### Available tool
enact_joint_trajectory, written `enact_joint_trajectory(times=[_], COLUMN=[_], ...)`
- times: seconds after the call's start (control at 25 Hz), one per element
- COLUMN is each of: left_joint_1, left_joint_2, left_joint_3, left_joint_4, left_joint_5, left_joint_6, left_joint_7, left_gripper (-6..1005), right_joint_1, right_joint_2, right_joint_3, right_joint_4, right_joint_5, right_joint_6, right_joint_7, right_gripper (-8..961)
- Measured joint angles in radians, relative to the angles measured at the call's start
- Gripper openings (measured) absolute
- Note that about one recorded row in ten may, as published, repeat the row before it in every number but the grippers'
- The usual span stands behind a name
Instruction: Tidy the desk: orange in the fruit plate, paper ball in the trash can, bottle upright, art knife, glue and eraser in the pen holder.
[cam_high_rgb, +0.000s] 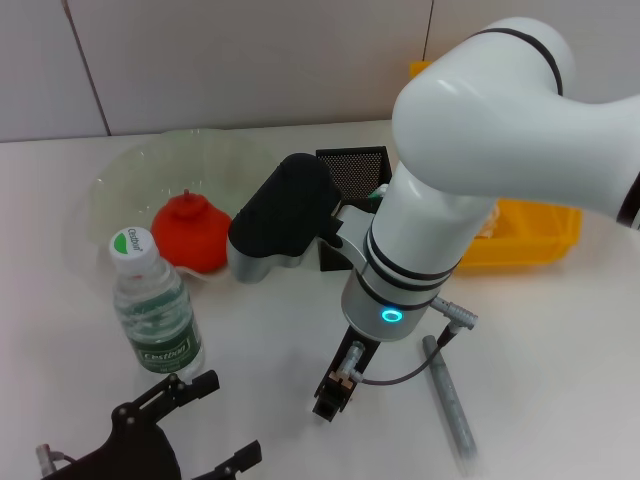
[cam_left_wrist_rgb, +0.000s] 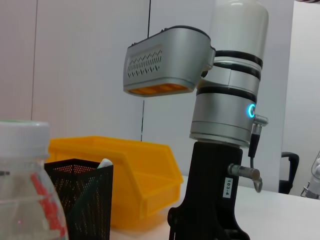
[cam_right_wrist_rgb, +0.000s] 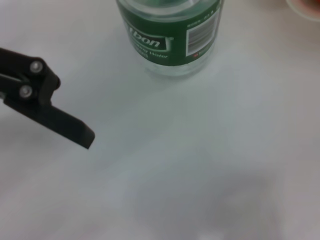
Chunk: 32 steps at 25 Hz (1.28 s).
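The water bottle (cam_high_rgb: 155, 310) stands upright on the white table, with its green label and base in the right wrist view (cam_right_wrist_rgb: 170, 35). The orange (cam_high_rgb: 190, 232) lies in the clear fruit plate (cam_high_rgb: 120, 175). A grey art knife (cam_high_rgb: 450, 400) lies flat on the table at the front right. The black mesh pen holder (cam_high_rgb: 352, 168) is partly hidden behind my right arm, and something white pokes out of it in the left wrist view (cam_left_wrist_rgb: 105, 163). My left gripper (cam_high_rgb: 228, 418) is open just in front of the bottle. My right gripper (cam_high_rgb: 335, 388) points down at the table left of the knife.
A yellow bin (cam_high_rgb: 530, 235) stands at the back right, behind the pen holder (cam_left_wrist_rgb: 80, 200) in the left wrist view (cam_left_wrist_rgb: 135, 175). My right arm (cam_high_rgb: 430, 230) leans over the table's middle. One left gripper finger (cam_right_wrist_rgb: 55, 117) shows in the right wrist view.
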Motion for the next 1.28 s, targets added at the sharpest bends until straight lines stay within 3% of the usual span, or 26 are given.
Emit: enact_joint_trajectory(times=[0.6,0.76,1.04,1.28], left_joint_1=[0.0,0.0,0.0,-0.006], left_joint_2=[0.0,0.002,0.002,0.0], left_joint_3=[0.0,0.0,0.002,0.008], left_joint_4=[0.005,0.005,0.006,0.006], left_joint_5=[0.0,0.0,0.0,0.0], left_joint_6=[0.002,0.005,0.007,0.008], left_joint_7=[0.0,0.0,-0.003,-0.004], left_gripper=[847,847,847,847], right_joint_1=[-0.008,-0.015,-0.027,0.002], right_joint_2=[-0.007,-0.01,-0.01,-0.013], right_joint_3=[0.011,0.033,0.192,0.418], right_joint_4=[0.046,0.09,0.23,0.332], right_joint_5=[-0.02,-0.062,-0.16,-0.243], right_joint_6=[-0.024,-0.06,-0.188,-0.277], right_joint_7=[0.0,0.004,0.001,-0.051], right_gripper=[189,152,136,139])
